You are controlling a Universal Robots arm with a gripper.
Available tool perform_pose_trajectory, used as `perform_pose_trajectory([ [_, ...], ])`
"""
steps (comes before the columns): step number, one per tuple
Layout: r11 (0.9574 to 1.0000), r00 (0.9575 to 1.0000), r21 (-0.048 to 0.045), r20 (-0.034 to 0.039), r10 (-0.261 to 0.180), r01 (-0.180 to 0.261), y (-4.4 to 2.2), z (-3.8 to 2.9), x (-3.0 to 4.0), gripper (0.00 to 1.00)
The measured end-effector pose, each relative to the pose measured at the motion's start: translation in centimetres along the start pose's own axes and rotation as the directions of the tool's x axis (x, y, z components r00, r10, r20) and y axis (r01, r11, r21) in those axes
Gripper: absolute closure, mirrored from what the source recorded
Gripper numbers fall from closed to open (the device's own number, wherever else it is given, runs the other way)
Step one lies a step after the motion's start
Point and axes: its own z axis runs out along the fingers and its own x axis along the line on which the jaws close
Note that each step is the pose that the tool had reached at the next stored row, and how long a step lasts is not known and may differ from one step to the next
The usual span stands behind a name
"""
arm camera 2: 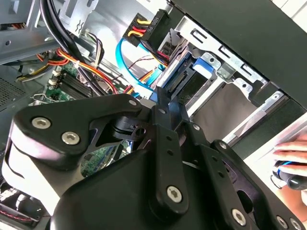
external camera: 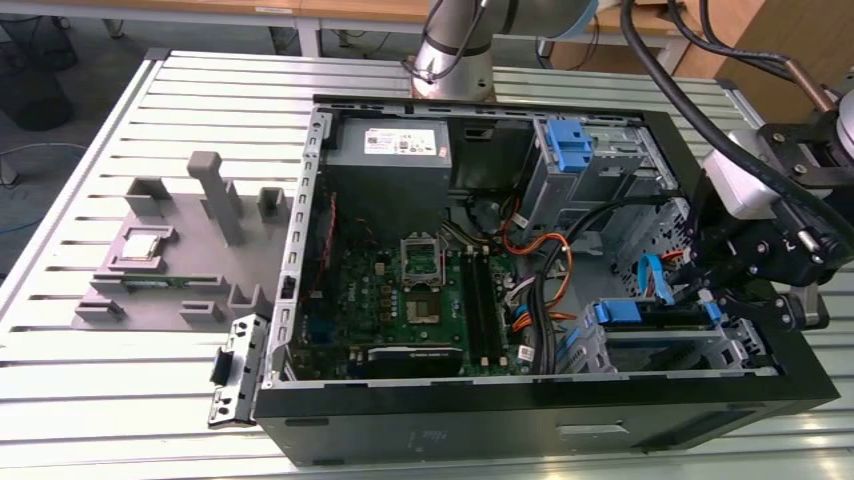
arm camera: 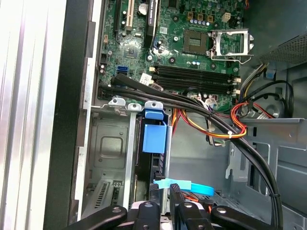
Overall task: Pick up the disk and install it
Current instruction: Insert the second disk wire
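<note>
Item: disk (arm camera: 154,139), blue carrier, seated edgewise in the case's drive bay (arm camera: 117,143), directly ahead of the pincer (arm camera: 165,194). Pincer grip state: nearly closed. Step judged: installation, seating; needs straight inward pressure.

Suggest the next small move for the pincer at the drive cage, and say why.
Probably a short, gentle push on the disk deeper into the drive cage: its blue carrier already stands in the slot, with the pincer at its end and a blue cable close by. Whether it has latched cannot be seen.
</note>
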Motion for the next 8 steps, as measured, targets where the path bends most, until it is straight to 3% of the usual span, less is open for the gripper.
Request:
perform_pose_trajectory([
  [4, 1.0, 1.0, -0.0004, 0.0, 0.0, 0.0, 0.0, -0.14, -0.01, 0.76],
  [8, 1.0, 1.0, -0.0003, 0.0031, 0.0, 0.0, 0.04, -0.98, -0.13, 0.76],
])
